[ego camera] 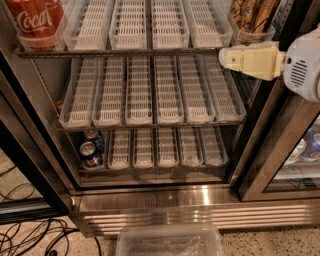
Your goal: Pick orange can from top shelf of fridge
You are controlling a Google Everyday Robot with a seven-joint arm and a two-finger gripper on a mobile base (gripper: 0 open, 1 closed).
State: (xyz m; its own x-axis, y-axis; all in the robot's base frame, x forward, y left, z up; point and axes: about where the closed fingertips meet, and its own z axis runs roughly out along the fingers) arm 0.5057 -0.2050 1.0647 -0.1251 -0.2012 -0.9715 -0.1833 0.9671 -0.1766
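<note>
— Locating the task's object first: where does the shiny orange-copper drink can with dark squiggly markings [252, 15] stand?

— Upper right of the frame, upright in a clear ribbed plastic lane [255, 36] at the right end of the top shelf [125, 51]. That shelf is the highest metal-edged rack of the tall black-framed display fridge [200, 202]. The frame's upper edge cuts off the can's top, so only its lower body shows behind the lane's front lip.

— And the end effector?

— The cream-yellow gripper [235, 60], on a white rounded arm housing [305, 70], hangs at the right of the frame. It sits just below the can, about level with the shelf's front edge, with its tip pointing toward frame left. Whether it is apart or together cannot be told.

— Which relation governs the coming move?

— The can lies above the gripper's tip and slightly toward frame right, apparently deeper in the cabinet. The can's long axis is vertical, while the gripper's runs roughly horizontal. On that reading, the single arm would have to rise and turn inward before it could grasp the can body from the side.

— What else surrounds it?

— A red Coca-Cola can [35, 17] stands at upper left on the same shelf. Small blue cans [90, 150] sit at the left of the lowest rack, and a clear plastic tub [170, 242] lies on the floor at bottom centre.
</note>
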